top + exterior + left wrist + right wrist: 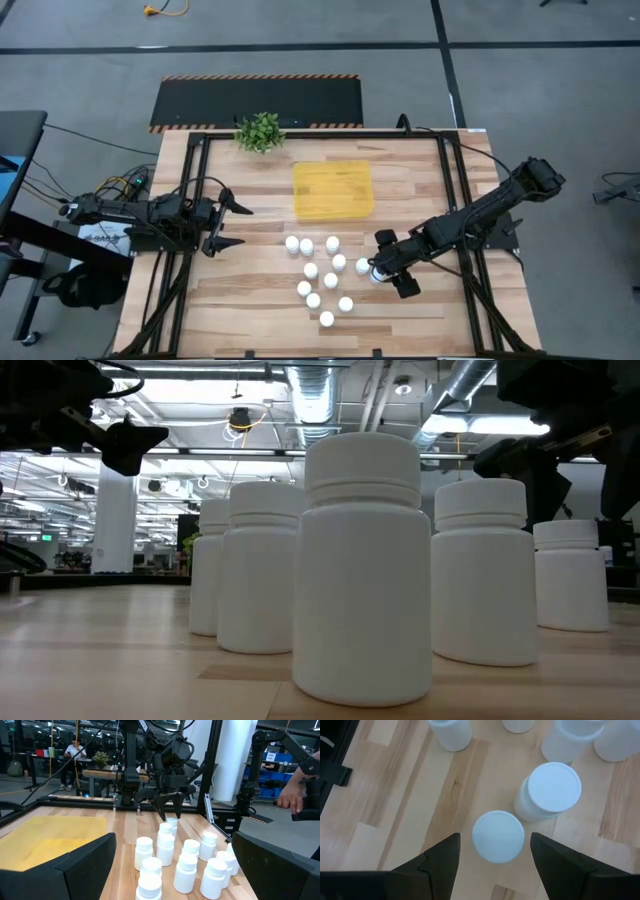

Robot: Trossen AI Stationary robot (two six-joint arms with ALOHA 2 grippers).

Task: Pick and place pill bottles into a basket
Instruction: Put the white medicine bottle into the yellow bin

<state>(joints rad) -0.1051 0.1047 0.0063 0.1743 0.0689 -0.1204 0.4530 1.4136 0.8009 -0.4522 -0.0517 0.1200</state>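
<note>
Several white pill bottles (320, 272) stand upright on their bases on the wooden table, in a cluster near the front middle; the low view shows them close up (362, 570). The yellow basket (332, 190) lies on the table behind them. My right gripper (385, 264) hangs slanting down at the cluster's right edge. It is open, with one finger (442, 857) on either side of the rightmost bottle's cap (498, 836) and a gap on both sides. My left gripper (230, 225) waits open and level at the table's left.
A small green plant (260, 131) stands at the far edge, left of the basket. A second bottle (550, 790) stands close beside the one between my right fingers. Black frame rails (455, 200) run along both sides of the table. A person's hand (290, 795) shows beyond the table.
</note>
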